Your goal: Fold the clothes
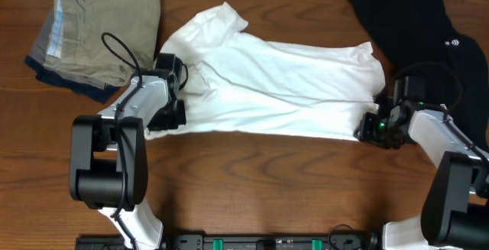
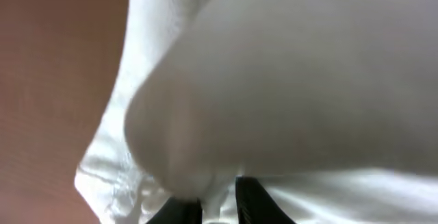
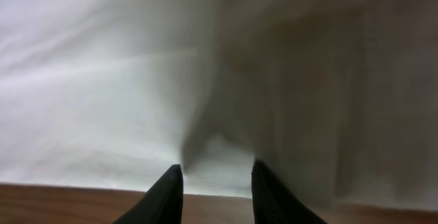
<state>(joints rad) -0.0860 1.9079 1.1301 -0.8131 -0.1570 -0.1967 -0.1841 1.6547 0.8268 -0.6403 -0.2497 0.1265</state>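
The white T-shirt (image 1: 283,82) lies spread sideways across the middle of the wooden table, rumpled, with one sleeve sticking up at the back left; no graphic shows. My left gripper (image 1: 179,97) is at the shirt's left end, and in the left wrist view its fingers (image 2: 219,207) are shut on a bunch of white cloth (image 2: 287,80). My right gripper (image 1: 368,126) is at the shirt's front right corner. In the right wrist view its fingers (image 3: 217,176) are apart, with the shirt's edge (image 3: 102,80) at their tips over bare wood.
A folded pile of khaki, grey and navy clothes (image 1: 95,32) sits at the back left. A black garment with small white logos (image 1: 416,21) lies at the back right, close to the shirt's right end. Bare wood (image 1: 260,181) runs along the front.
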